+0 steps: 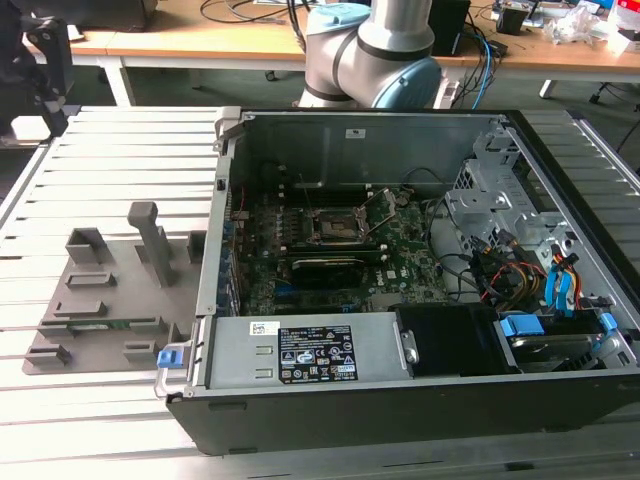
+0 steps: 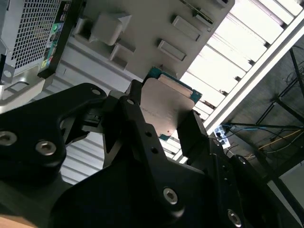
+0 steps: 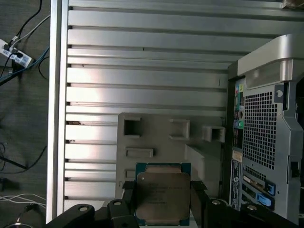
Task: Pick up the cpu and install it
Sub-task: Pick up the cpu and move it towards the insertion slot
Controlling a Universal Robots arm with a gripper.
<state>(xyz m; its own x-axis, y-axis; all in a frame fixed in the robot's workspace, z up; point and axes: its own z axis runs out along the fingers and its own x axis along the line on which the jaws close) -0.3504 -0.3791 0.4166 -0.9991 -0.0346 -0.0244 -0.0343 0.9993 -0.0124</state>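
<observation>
The cpu, a flat square chip with a dull silvery top and a thin green rim, sits between my gripper's two black fingers. In the second wrist view the same cpu is clamped by its edges in the gripper, held in the air above the grey parts fixture. The gripper is shut on it. In the exterior view the open computer case lies on the slatted table, and the black cpu socket on the green motherboard has its metal frame and lever raised.
The grey parts fixture with upright posts lies on the slatted table at the exterior view's left, with a green memory stick in it. The case's rear wall stands beside the fixture. Cables and drive bays fill the case's right side.
</observation>
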